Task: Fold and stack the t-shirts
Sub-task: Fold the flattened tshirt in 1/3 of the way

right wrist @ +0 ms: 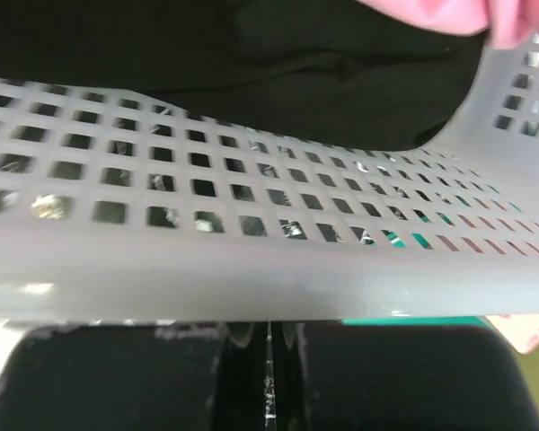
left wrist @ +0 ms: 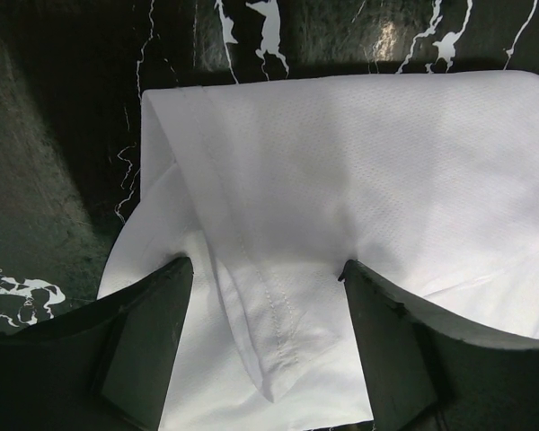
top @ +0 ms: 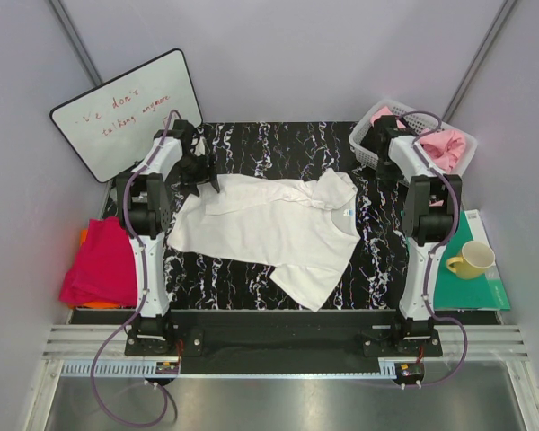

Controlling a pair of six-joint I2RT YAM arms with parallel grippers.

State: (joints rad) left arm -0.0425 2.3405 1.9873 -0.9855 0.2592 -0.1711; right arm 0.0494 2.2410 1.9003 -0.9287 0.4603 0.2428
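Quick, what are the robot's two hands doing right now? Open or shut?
Left gripper: open, straddling the white shirt at its folded corner.
Right gripper: shut, holding nothing, beside the white mesh basket.

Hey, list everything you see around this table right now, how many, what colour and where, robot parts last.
white t-shirt: one, white, spread out mid-table
magenta-red t-shirt: one, magenta-red, folded at the left edge
orange t-shirt: at least one, orange, under the magenta-red t-shirt
pink t-shirt: count unclear, pink, in the basket
basket: one, white mesh, far right
whiteboard: one, white, far left
mat: one, teal, right edge
mug: one, yellow, on the mat
table: one, black marbled
left tool: one, black, open around the white t-shirt's folded corner
right tool: one, black, shut, at the basket's wall
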